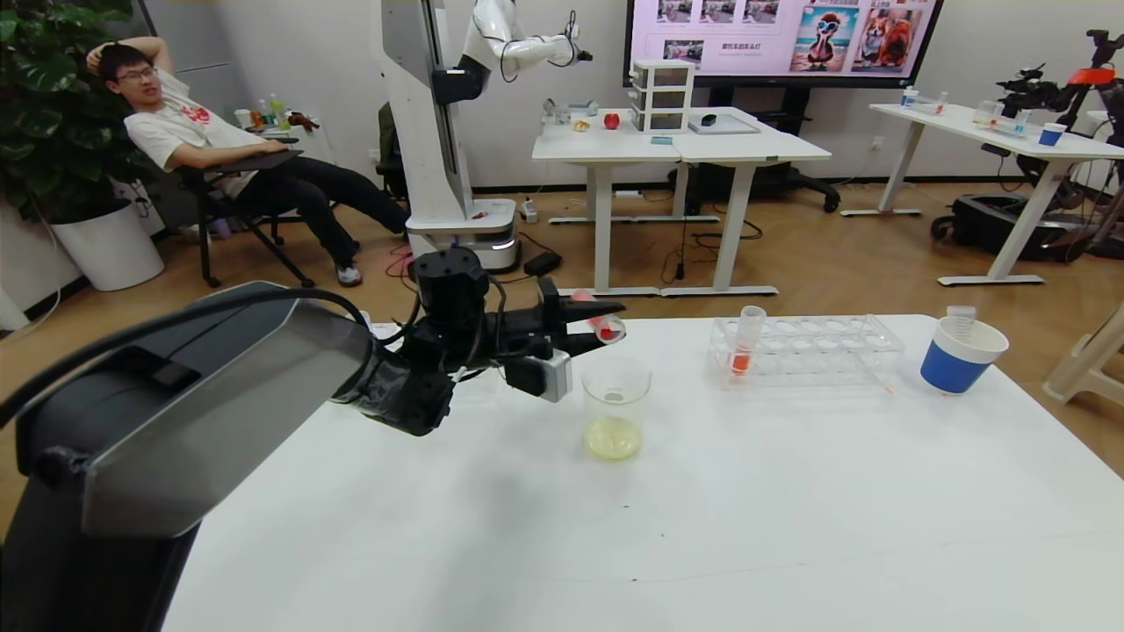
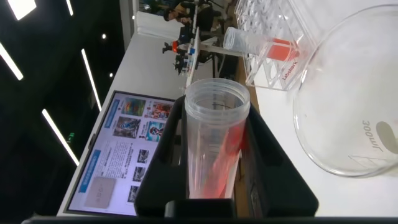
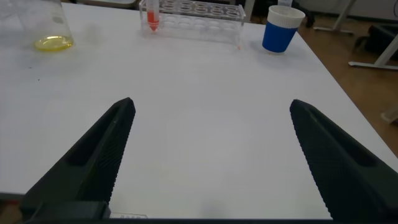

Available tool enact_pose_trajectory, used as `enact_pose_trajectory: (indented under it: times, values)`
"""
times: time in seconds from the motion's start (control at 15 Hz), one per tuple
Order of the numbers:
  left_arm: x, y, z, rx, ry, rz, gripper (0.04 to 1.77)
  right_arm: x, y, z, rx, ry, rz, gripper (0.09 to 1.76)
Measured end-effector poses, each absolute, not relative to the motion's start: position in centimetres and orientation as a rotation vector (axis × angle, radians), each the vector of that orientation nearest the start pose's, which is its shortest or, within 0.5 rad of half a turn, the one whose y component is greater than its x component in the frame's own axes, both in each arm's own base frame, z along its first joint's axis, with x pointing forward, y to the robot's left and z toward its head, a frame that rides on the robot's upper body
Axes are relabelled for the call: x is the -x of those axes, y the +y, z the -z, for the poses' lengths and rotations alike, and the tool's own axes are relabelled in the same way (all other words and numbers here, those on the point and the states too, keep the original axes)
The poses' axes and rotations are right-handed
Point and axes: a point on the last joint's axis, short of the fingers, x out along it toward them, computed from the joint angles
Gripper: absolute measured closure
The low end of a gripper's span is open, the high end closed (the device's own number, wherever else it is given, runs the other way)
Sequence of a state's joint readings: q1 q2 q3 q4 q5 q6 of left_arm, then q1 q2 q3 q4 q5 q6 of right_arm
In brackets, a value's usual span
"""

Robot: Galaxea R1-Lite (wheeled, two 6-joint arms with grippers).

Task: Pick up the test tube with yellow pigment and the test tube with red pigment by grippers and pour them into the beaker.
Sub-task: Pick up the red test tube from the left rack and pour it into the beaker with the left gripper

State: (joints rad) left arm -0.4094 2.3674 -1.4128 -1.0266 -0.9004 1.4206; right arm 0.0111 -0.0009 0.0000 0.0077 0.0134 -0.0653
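We're at a white, smooth table (image 1: 790, 491) in an office-type room w/ wood floor; behind it more white desks (image 1: 680, 149), a big screen (image 1: 781, 35) on the far wall, a white robot (image 1: 439, 114) on a wheeled base, and a man (image 1: 202, 132) leaning back in a chair beside a potted plant (image 1: 53, 105). Our left gripper (image 1: 606, 320) hangs above the table, black fingers clamped on the red tube (image 1: 600, 323), a slim clear plastic tube tipped near horizontal w/ its open rim pointing away from the arm; red liquid lies along its lower side in the left wrist view. The beaker (image 1: 616, 408), clear glass, cylindrical w/ flared lip and faint print, stands just below and slightly ahead of that gripper, not touching the tube; a shallow yellow pool sits at its bottom. Farther out past the fingertips, to the right, a clear plastic rack (image 1: 808, 351) holds one upright tube (image 1: 746, 342) w/ red-orange liquid at its tapered end. Beyond the rack, a blue paper cup (image 1: 961, 355) w/ white rim holds an empty-looking clear tube (image 1: 961, 320); whether that's the yellow one we can't tell. Our right gripper (image 3: 211, 149) shows only in its own wrist view: ribbed black fingers (image 3: 99, 155) spread wide, nothing between, over bare table, w/ beaker, rack and cup well ahead of it.
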Motion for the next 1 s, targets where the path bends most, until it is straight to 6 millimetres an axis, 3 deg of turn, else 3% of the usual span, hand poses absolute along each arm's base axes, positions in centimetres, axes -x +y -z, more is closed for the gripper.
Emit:
enact_pose_trajectory:
  times: [1.0]
  values:
    - [-42.54,-20.21,-11.13,-1.391,-1.067,0.934,1.31,2.29,0.00,-7.47,0.065,0.006,-0.024,0.11]
